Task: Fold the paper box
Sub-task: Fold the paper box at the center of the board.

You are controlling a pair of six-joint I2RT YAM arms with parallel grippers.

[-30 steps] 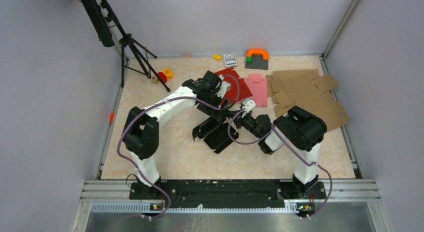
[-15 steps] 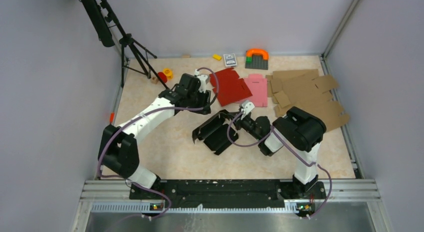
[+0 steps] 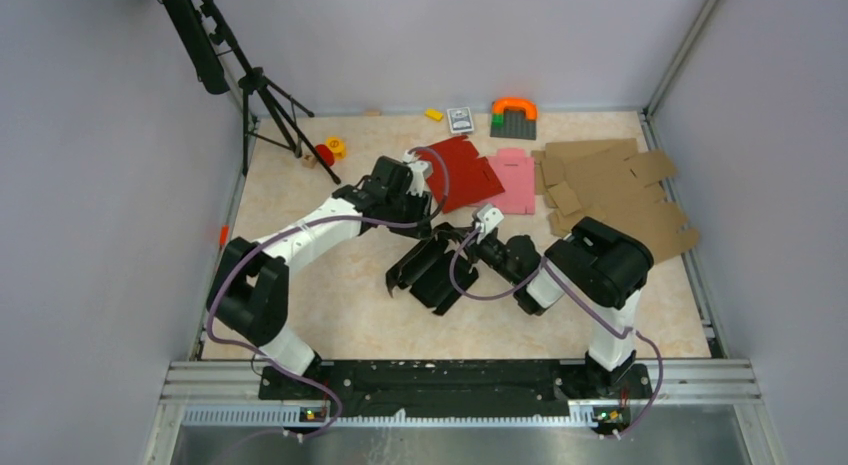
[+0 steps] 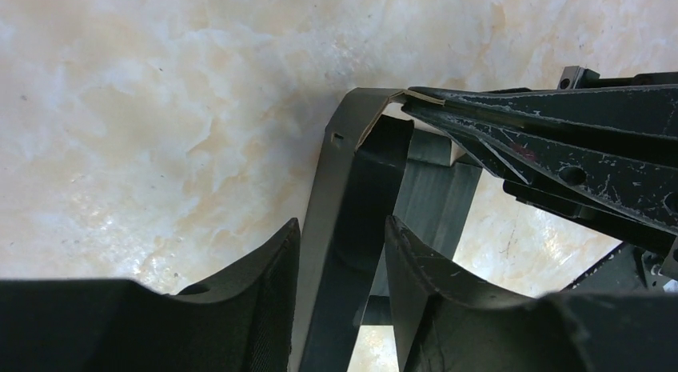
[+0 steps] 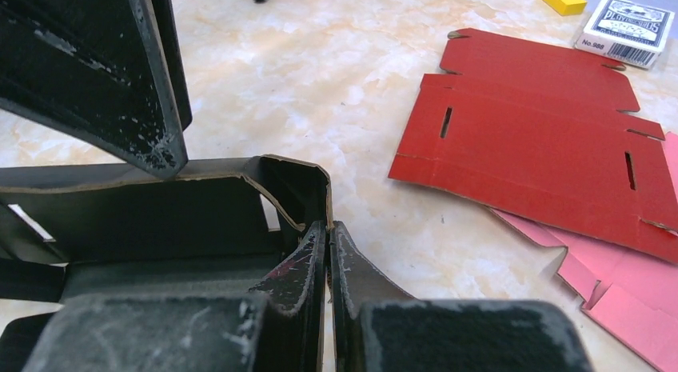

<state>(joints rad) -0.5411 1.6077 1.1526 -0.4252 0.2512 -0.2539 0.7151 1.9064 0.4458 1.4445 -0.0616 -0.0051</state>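
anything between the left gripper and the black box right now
Nothing visible does. The left gripper has its fingers on either side of a raised panel of the paper box, and the right gripper is pinched shut on another wall. The red blank lies flat, apart from the box.

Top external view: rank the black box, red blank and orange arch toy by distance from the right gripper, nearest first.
1. paper box: mid-table, its wall is pinched in the right gripper.
2. red blank: lying flat just beyond the gripper, toward the back.
3. orange arch toy: at the back edge, by the wall.
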